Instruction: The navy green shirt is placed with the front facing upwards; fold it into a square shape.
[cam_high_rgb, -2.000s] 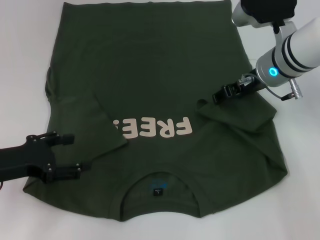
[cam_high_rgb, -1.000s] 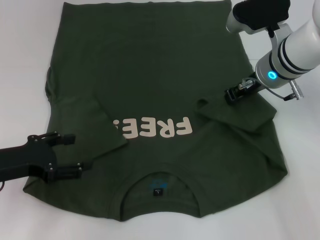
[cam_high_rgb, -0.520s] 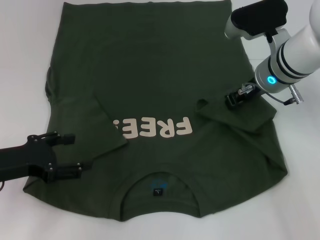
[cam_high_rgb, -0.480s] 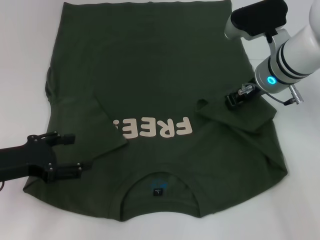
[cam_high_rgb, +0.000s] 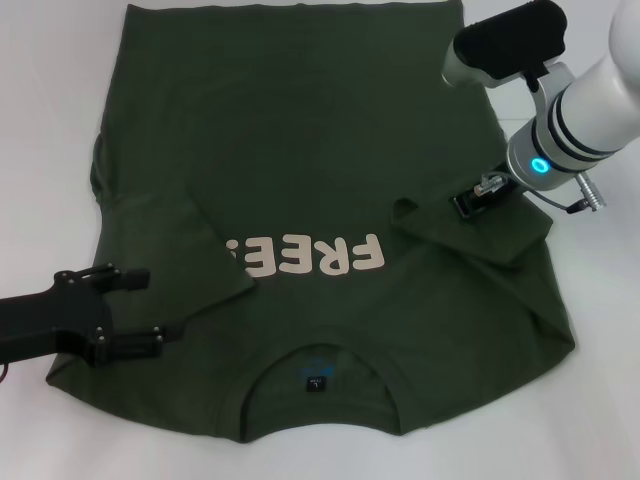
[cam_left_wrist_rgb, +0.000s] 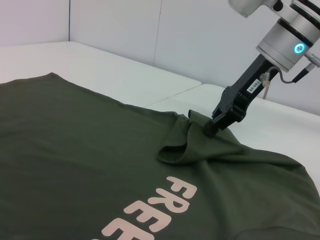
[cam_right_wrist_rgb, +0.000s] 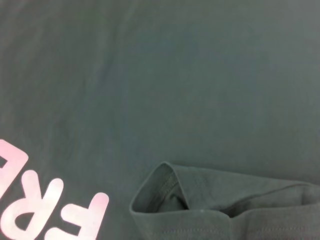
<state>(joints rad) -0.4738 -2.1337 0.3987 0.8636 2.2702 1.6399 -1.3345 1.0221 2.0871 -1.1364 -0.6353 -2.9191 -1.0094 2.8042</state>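
Observation:
The navy green shirt (cam_high_rgb: 300, 130) lies flat, front up, its cream "FREE!" lettering (cam_high_rgb: 305, 257) and collar label (cam_high_rgb: 316, 381) towards me. Both sleeves are folded inward over the chest. My right gripper (cam_high_rgb: 462, 205) sits low over the folded right sleeve (cam_high_rgb: 485, 235), just behind the sleeve's open cuff (cam_right_wrist_rgb: 165, 192). In the left wrist view that gripper (cam_left_wrist_rgb: 212, 125) rests its tip against the raised cloth and looks slightly open. My left gripper (cam_high_rgb: 148, 308) hovers open over the shirt's near left shoulder, with nothing between its fingers.
The shirt lies on a white table (cam_high_rgb: 50, 120) that shows bare on both sides of the cloth. A pale wall (cam_left_wrist_rgb: 150, 30) stands beyond the table's far edge. The right arm's white forearm (cam_high_rgb: 590, 110) reaches in from the upper right.
My right gripper has moved slightly and nearly closed at the sleeve, while the folded sleeve stayed in place. The left arm has not moved.

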